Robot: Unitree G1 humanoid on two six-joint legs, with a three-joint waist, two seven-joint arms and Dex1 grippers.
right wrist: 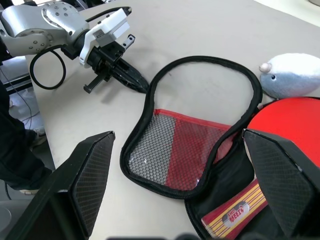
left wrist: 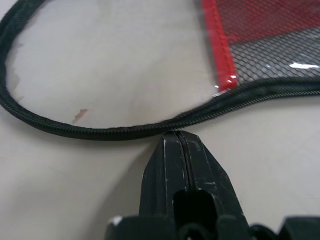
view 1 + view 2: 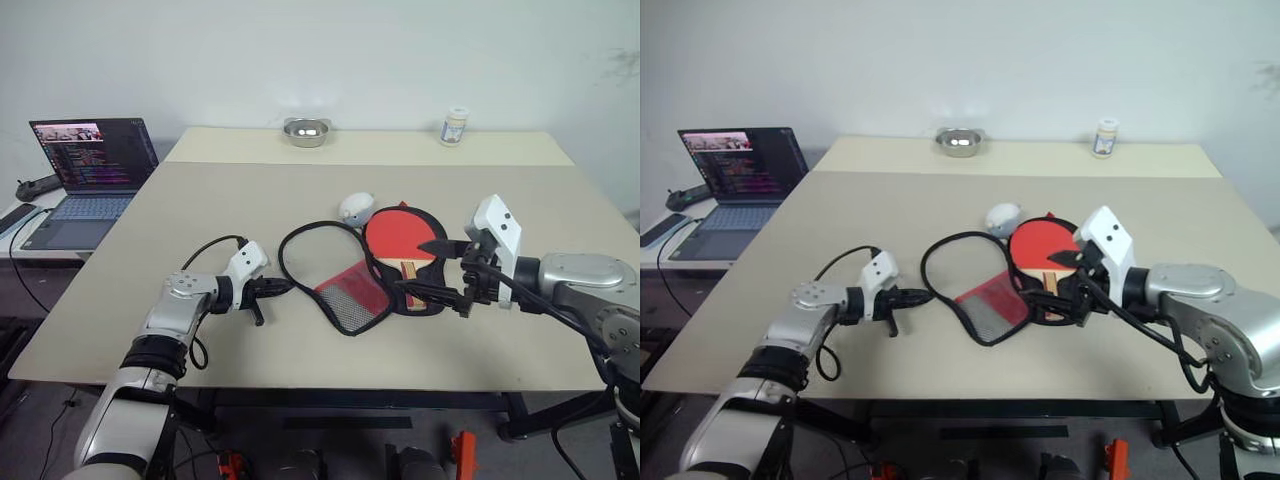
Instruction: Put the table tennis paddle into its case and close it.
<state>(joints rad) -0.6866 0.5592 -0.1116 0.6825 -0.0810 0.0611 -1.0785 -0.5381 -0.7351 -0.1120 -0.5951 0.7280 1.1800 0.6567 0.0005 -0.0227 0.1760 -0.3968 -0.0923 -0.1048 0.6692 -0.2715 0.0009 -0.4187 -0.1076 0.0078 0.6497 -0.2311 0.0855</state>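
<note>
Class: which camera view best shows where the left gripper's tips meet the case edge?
The left wrist view: the shut left gripper touches the case's zipper edge; whether it is pinched is unclear. Both eye views and the right wrist view show gripper and case smaller, contact unclear.

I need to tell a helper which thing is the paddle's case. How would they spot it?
On the beige table, look at the middle, between the robot's two hands. The case lies unzipped and spread flat, with the red paddle resting on its right half. Unlike the whitish plush behind it, it has black zip edging and a red mesh pocket.

From head height we looked down over the table point(image 3: 300, 230); both close wrist views shared the case point(image 1: 190, 150).
</note>
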